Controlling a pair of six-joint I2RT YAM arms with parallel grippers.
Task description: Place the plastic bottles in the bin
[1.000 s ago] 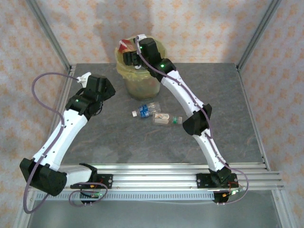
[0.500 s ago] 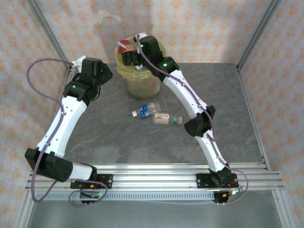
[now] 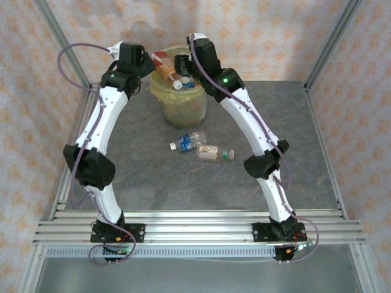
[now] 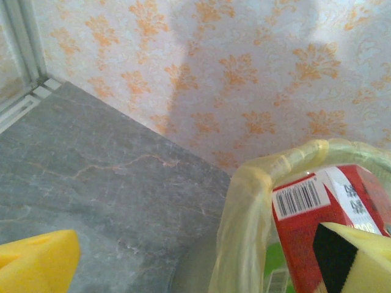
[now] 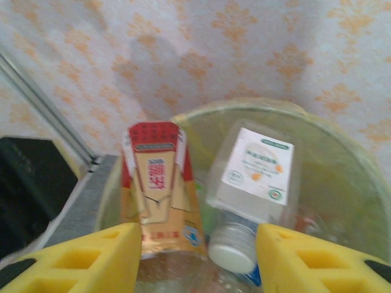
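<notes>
Yellow-lined, the bin (image 3: 183, 110) is heaped past its rim with plastic bottles (image 5: 160, 183). Two more lie on the bench (image 3: 293, 122) at the bin's near side: the blue-labelled bottle (image 3: 187, 141) and, touching or just beside it, the tan-labelled bottle (image 3: 214, 152). Both lie on their sides, long axes running across the bin's front, caps pointing to opposite sides. The left gripper (image 3: 135, 58) hangs at the bin's left rim, jaws wide and empty. The right gripper (image 3: 182, 63) hangs over the bin's mouth, jaws partly closed; whether they bear on a bottle cannot be told. Judgement: the tan-labelled bottle lies right of the bin's centre and favours the right arm.
</notes>
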